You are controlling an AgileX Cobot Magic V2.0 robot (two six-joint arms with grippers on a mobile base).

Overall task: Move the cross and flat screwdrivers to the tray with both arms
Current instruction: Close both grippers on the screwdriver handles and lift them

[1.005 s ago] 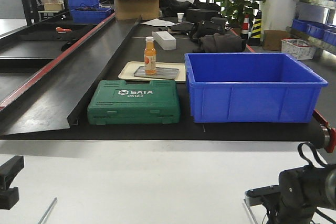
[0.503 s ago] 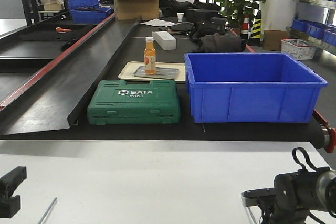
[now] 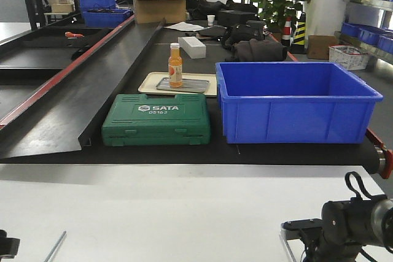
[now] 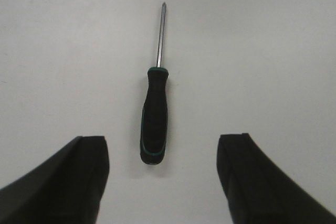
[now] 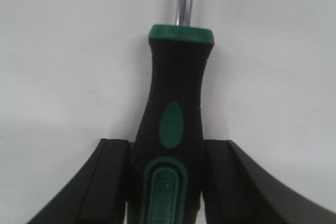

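Front view: a white table (image 3: 184, 213) lies before a black bench (image 3: 92, 102) carrying a green SATA case (image 3: 156, 119), a blue bin (image 3: 295, 99) and a grey metal tray (image 3: 195, 84) under an orange bottle (image 3: 175, 65).

Left wrist view: the cross-tip screwdriver (image 4: 155, 124) lies on the table just ahead of the left gripper (image 4: 163, 182), jaws wide apart, not touching it.

Right wrist view: the right gripper (image 5: 167, 182) clamps the second screwdriver (image 5: 176, 103) by its handle.

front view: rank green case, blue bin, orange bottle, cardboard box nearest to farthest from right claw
From the right claw:
1. blue bin, straight ahead
2. green case, ahead-left
3. orange bottle, behind the case
4. cardboard box, far back left
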